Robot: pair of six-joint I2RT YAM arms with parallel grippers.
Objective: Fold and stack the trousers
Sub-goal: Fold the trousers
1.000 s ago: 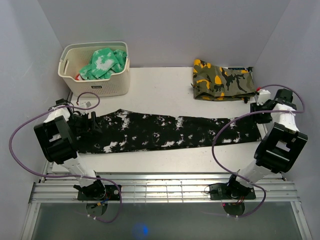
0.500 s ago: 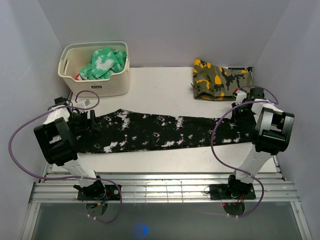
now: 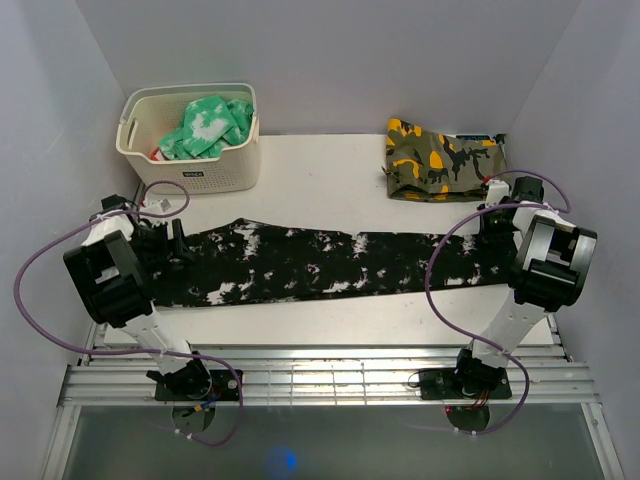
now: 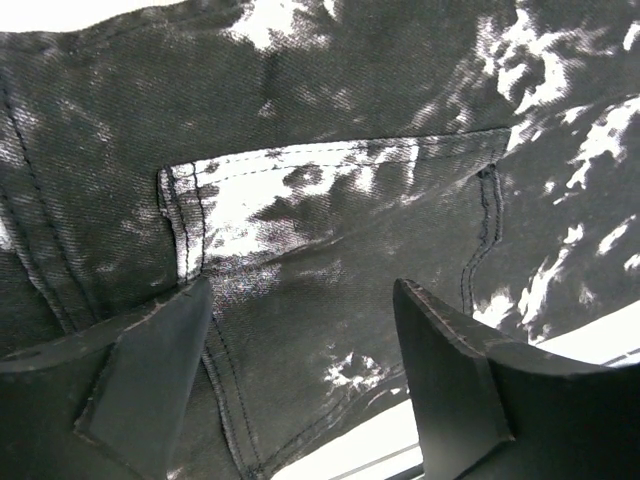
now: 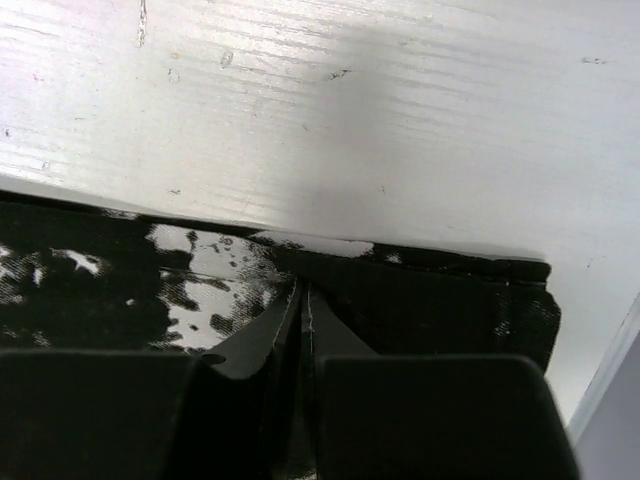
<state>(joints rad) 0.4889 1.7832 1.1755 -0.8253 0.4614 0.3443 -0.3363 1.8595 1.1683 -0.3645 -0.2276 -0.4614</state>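
White table, one trousers, one basket, one camouflage garment; left hand released, right hand clenched on trousers.

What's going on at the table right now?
The trousers lie stretched flat across the table, already folded in half lengthwise. The left gripper hovers open over the waist end, by a pocket. The right gripper is shut, pinching the fabric at the edge of the leg end.

Cannot see either end of the trousers from above — left end under the left arm, right end under the right arm — but the right end shows in the right wrist view.
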